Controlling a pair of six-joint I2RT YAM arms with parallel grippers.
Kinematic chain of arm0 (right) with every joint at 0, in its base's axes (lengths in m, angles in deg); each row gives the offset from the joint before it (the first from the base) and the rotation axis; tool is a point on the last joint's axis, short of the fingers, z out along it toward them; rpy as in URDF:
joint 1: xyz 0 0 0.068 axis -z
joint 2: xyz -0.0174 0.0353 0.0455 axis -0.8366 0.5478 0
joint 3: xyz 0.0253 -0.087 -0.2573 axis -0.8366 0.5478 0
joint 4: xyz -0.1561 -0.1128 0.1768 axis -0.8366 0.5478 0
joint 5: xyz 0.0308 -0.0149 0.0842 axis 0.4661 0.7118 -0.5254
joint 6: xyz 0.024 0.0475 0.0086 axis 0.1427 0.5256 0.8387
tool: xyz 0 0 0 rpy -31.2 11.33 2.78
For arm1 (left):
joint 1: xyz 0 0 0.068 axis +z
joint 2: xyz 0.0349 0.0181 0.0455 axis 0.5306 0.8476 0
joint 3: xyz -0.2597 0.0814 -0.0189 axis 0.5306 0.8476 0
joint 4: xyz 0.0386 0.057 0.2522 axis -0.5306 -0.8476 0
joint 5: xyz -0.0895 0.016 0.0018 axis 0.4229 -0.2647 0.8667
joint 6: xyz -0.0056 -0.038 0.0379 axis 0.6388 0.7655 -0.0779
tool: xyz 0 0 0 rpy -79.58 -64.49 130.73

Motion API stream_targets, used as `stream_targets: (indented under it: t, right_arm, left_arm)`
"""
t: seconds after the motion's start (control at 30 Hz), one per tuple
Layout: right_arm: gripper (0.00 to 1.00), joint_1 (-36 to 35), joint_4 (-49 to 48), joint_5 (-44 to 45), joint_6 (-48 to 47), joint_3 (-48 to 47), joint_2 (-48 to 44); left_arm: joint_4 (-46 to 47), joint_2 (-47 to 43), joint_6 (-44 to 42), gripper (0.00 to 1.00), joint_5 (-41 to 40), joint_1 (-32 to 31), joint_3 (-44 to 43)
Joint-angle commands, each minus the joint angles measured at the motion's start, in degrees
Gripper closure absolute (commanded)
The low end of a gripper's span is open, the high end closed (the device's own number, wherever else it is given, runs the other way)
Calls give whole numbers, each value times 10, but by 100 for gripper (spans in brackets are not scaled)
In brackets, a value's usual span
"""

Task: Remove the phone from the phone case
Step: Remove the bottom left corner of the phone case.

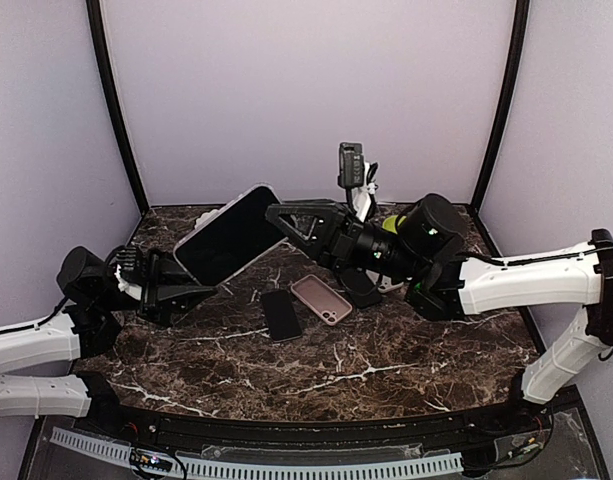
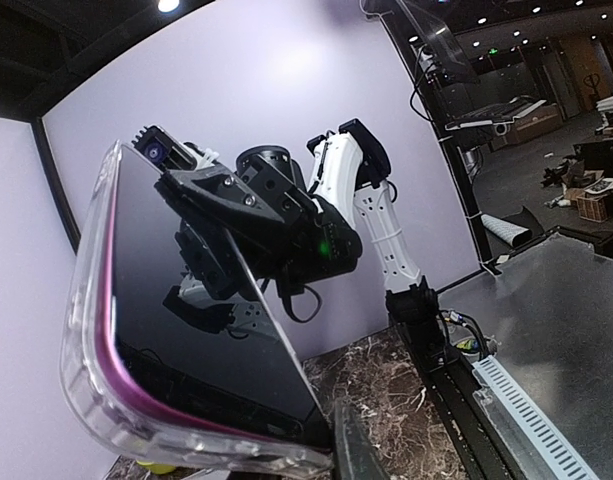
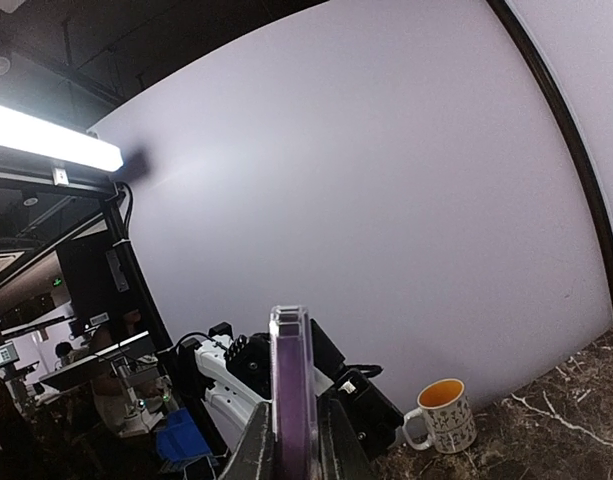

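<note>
The phone (image 1: 233, 240), black screen and purple edge, sits inside a clear phone case (image 1: 210, 222) and is held tilted above the table between both arms. My left gripper (image 1: 199, 284) is shut on the case's lower left end. In the left wrist view the screen (image 2: 186, 330) and the case rim (image 2: 86, 330) fill the left side, with one finger (image 2: 354, 450) against the bottom corner. My right gripper (image 1: 282, 218) is shut on the upper right end. In the right wrist view the phone (image 3: 292, 390) stands edge-on between the two fingers (image 3: 256, 445).
On the marble table lie a black phone (image 1: 281, 314), a pink case (image 1: 322, 299) and a dark flat item (image 1: 358, 285) under the right arm. A white mug (image 3: 441, 415) stands near the back wall. A small camera (image 1: 351, 165) is mounted on my right wrist.
</note>
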Motion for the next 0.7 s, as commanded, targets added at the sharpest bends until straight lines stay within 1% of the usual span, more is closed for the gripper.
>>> stream_targets:
  t: [0.0,0.23,0.4,0.53,0.67]
  right_arm:
    - [100,-2,23,27,111,-11,-30]
    - [100,-1,61,28,122,-29,-29]
    - [100,2,97,20,127,-41,-30]
    - [100,3,105,10,139,-41,-29]
    - [100,4,85,5,159,-30,-28]
  left_arm:
    - [20,-26,-87,88,-3,3,1]
    - [-27,-47,-126,85,-7,3,-1]
    - [-50,-62,-152,85,-21,3,1]
    - [-62,-65,-162,85,-27,3,0]
    - [-65,-67,-169,85,-33,3,2]
